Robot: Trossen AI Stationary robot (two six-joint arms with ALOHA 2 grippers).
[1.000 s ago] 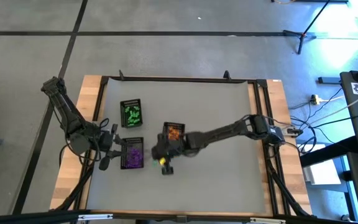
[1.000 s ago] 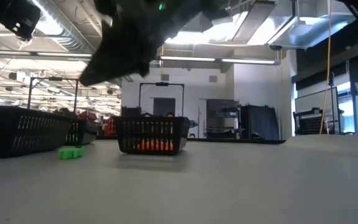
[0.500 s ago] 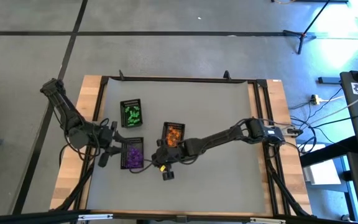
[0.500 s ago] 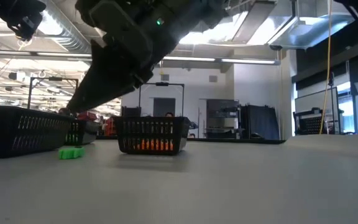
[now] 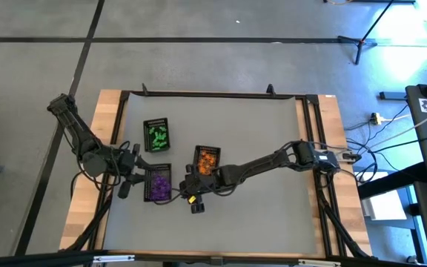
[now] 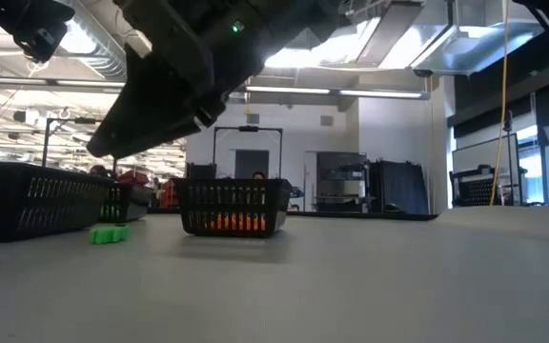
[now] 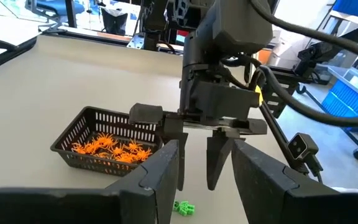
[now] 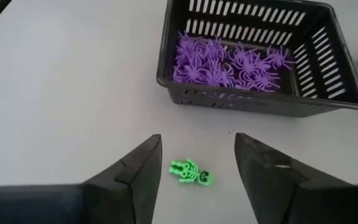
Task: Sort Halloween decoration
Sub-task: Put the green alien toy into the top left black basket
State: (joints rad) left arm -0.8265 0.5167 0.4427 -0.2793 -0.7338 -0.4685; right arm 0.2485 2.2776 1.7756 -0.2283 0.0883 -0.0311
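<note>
Counter (image 5: 265,141) space is grey and wide, and three black baskets sit on its left part. The green basket (image 5: 156,136) holds green toys. The purple basket (image 8: 261,59) holds purple spiders. The orange basket (image 7: 107,139) holds orange spiders.

The right arm reaches across the counter, and the right gripper (image 8: 196,167) hangs just past the purple basket. One second ago it was in nearly the same place, beside the orange basket, and its fingers were nearly shut. Now it has barely moved and its fingers stand wide apart. Nothing is in them. I think that means it is getting ready to pick up the next toy.

That toy is a tiny green skeleton (image 8: 190,173). It lies flat on the counter, right under the open fingers, near the purple basket but not in it. It does not belong there, so I think it should go to the green basket, which is farther back. In the right wrist view its long way runs across, from one finger toward the other, a bit slanted. Its round end seems to point toward the finger on the far side from its legs, but it is too small to be sure.

The left gripper (image 7: 202,177) waits by the left edge, near the purple basket. Its fingers are open and hold nothing.
</note>
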